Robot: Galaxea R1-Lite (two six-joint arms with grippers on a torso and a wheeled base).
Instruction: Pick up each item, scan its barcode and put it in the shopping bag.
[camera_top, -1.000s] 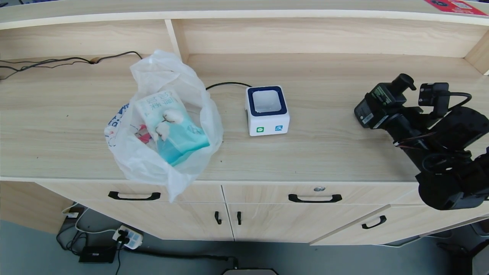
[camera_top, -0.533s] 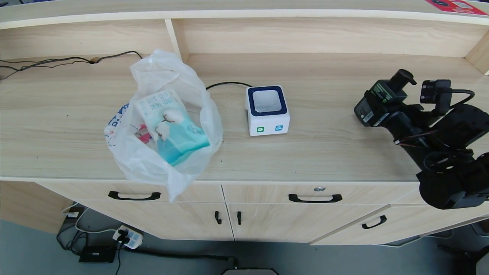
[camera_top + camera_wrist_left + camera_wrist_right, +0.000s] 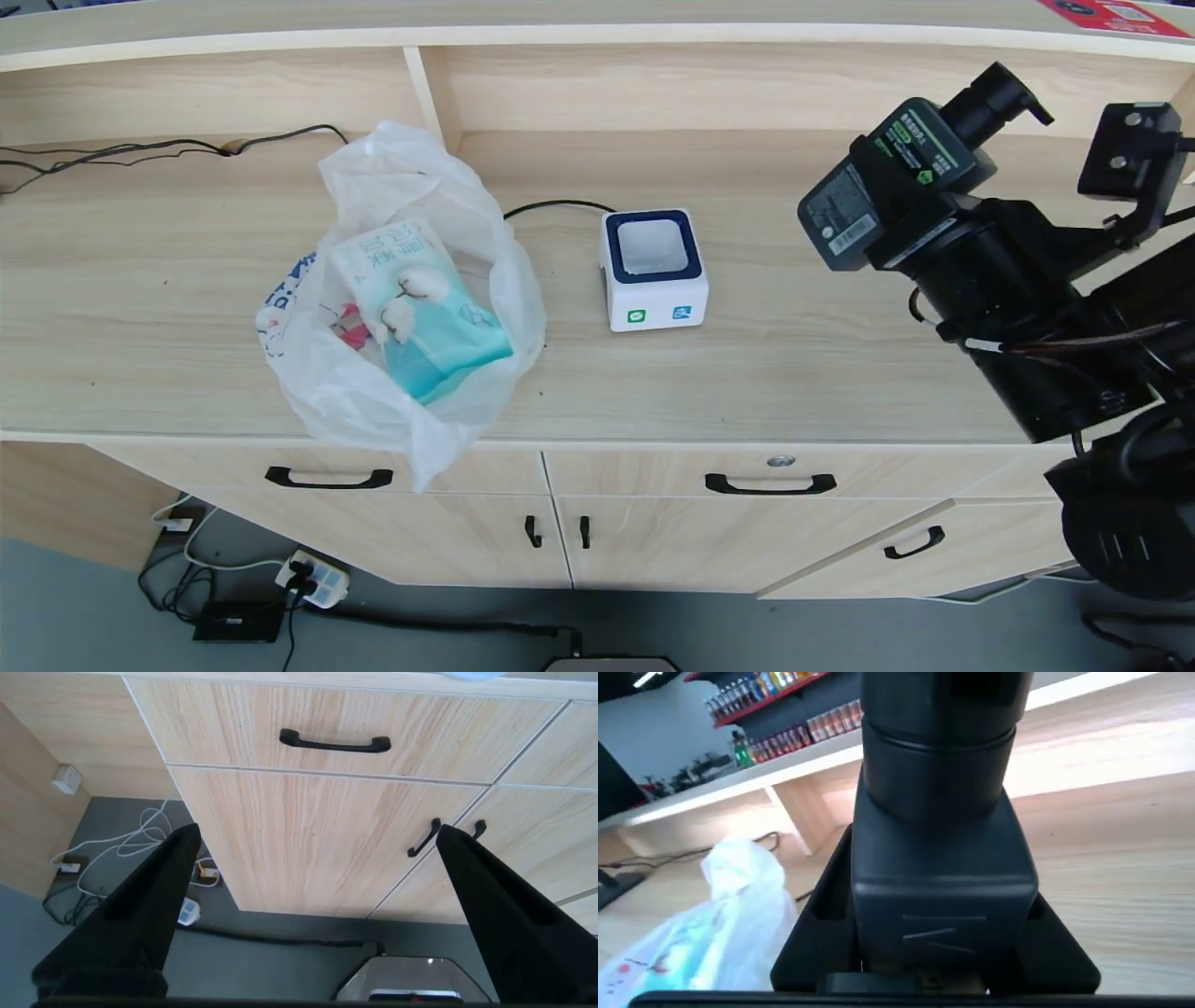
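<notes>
One boxy black plastic bottle (image 3: 887,177) is clamped in my right gripper (image 3: 934,247), above the counter's (image 3: 794,373) right end, long axis running toward the back edge, cap rearmost. The white cube scanner (image 3: 653,269) lies to its left at mid-counter; the crinkly bag (image 3: 392,280) sits beyond, toward the front-left.

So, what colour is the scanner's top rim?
Dark blue, on the white scanner; clearest in the head view.

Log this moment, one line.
right tool: shut on black bottle, right of scanner | left tool: open | shopping bag: tissue pack inside
</notes>
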